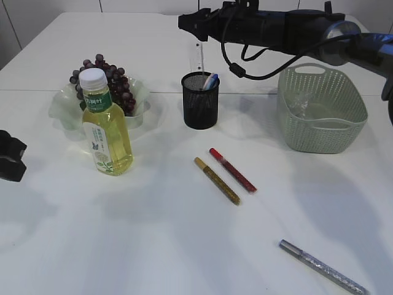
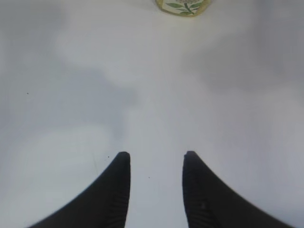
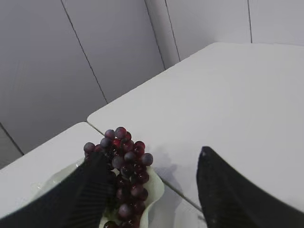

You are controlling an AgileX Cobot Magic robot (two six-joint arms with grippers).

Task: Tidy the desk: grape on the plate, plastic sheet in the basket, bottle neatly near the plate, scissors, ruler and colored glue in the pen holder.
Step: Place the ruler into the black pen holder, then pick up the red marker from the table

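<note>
The right hand is parked above and just behind the pen holder with its jaws spread wide and nothing seen between them, while a clear ruler stands in the holder, so the glue pens look like what's left: the red one and gold one side by side mid-tabletop, the silver one well apart near the front edge. Each is probably best gripped across the barrel near the middle and tipped upright before being dropped in, so the holder isn't knocked. The left hand is held partly open and empty over bare tabletop, which is plain glossy white with pale panelled walls behind.
</note>
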